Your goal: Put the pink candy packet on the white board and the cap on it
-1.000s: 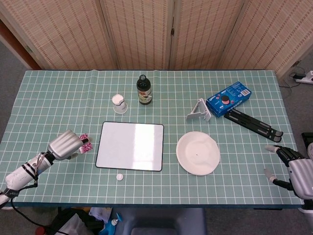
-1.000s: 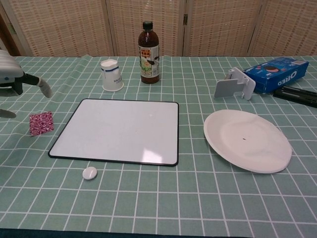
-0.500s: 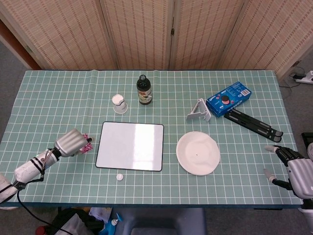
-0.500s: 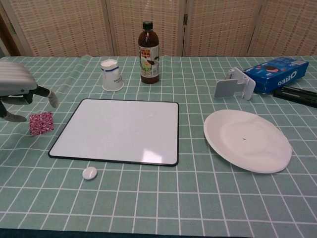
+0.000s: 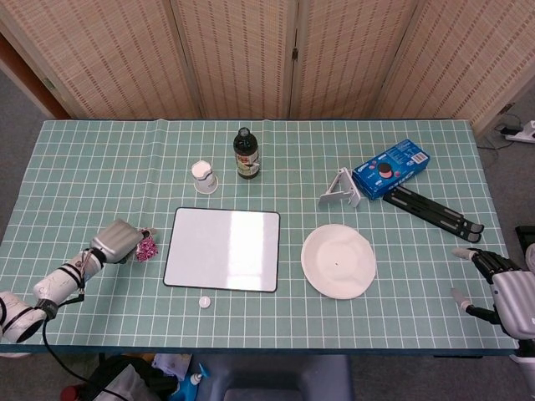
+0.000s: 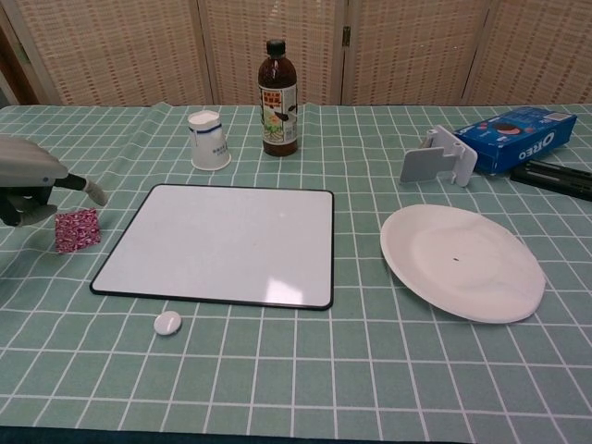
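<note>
The pink candy packet (image 6: 76,228) lies flat on the green cloth just left of the white board (image 6: 217,242); it also shows in the head view as the packet (image 5: 148,248) beside the board (image 5: 222,249). My left hand (image 6: 28,182) hangs low over the packet's left side, one finger reaching past its top edge and the thumb beside it, fingers apart and nothing gripped. The small white cap (image 6: 167,322) lies on the cloth in front of the board. My right hand (image 5: 500,290) is held open above the table's front right edge, far from both.
A white plate (image 6: 462,261) sits right of the board. Behind the board stand a paper cup (image 6: 209,140) and a dark bottle (image 6: 278,98). At the back right are a white stand (image 6: 437,159), a blue Oreo box (image 6: 518,136) and a black folding stand (image 5: 433,209).
My left hand has come down and drawn in closer over the packet. The packet, cap and right hand have not moved.
</note>
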Motion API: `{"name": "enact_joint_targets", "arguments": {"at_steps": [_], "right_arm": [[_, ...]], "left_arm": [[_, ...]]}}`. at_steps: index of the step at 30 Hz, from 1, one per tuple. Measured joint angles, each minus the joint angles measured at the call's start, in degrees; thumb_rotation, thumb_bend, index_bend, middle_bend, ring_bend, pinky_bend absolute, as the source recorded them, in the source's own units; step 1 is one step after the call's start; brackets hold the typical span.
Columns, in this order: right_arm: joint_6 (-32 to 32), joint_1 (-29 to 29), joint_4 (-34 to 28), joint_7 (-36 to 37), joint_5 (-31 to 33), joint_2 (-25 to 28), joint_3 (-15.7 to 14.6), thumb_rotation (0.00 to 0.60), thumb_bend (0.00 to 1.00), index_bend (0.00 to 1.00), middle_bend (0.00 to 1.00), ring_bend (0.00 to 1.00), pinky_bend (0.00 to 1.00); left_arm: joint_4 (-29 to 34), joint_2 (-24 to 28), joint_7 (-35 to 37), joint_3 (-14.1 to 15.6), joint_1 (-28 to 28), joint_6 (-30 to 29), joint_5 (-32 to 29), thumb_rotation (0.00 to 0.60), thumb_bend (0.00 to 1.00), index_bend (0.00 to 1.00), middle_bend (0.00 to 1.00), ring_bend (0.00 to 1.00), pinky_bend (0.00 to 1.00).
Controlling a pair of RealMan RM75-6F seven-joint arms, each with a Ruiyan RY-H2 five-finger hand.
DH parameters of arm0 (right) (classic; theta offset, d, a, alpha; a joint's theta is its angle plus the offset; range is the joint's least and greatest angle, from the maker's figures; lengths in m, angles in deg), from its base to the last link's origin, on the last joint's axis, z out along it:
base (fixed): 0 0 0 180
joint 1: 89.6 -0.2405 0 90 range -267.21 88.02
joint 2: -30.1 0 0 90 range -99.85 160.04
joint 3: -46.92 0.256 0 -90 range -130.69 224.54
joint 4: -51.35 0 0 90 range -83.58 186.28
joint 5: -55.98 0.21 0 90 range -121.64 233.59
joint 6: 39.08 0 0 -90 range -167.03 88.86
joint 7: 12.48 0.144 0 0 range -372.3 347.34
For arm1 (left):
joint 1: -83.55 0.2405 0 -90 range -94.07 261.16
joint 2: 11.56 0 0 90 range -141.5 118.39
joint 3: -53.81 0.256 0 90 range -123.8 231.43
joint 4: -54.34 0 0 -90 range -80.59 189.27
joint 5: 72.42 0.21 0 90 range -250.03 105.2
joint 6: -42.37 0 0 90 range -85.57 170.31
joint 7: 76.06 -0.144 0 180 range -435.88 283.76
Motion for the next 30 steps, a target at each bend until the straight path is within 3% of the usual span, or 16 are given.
{"name": "enact_joint_targets", "arguments": {"at_steps": [19, 30], "right_arm": [[-0.5, 0.6, 0.3, 0.3, 0.5, 0.0, 0.0, 0.600, 0.24, 0.26, 0.30, 0.30, 0.38], [-0.5, 0.5, 0.8, 0.7, 0.4, -0.2, 0.1, 0.600, 0.24, 0.26, 0.30, 0.30, 0.38]], "left_arm": [[0.4, -2.5, -7.4, -1.3, -1.8, 5.8, -8.7, 0.600, 0.66, 0.13, 0.95, 0.94, 1.00], [2.4, -0.5, -10.4, -0.8, -2.4, 9.7, -15.6, 0.600, 0.66, 0.16, 0.95, 0.94, 1.00]]}}
